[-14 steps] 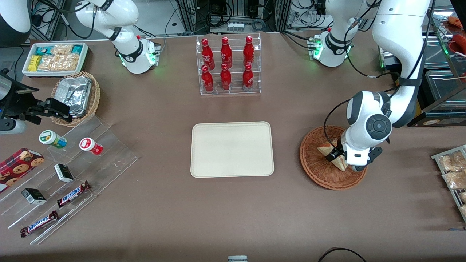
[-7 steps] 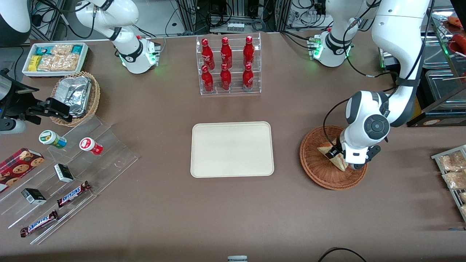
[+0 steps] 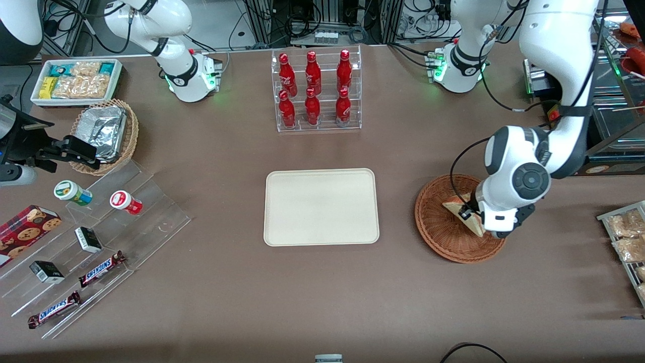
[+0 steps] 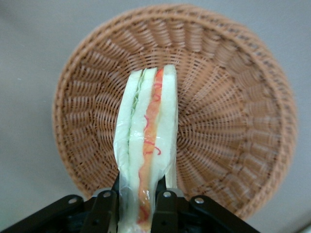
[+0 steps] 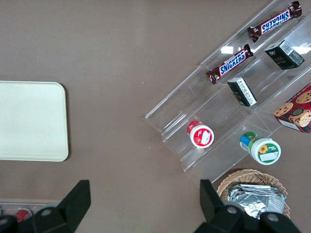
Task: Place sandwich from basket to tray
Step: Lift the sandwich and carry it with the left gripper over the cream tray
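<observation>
My end effector (image 4: 137, 201) is clamped on the sandwich (image 4: 148, 150), pinching the wedge around its middle, so each end sticks out unsupported. I hold it above the basket (image 3: 443, 237), which sits near the working arm's end of the desk. The wrap looks slick and the bread soft; I judge a fast swing could let it slide or sag out of my fingers (image 4: 164, 206). The tray (image 3: 321, 206) lies mid-desk, well apart, and a slip now would drop it into the basket.
</observation>
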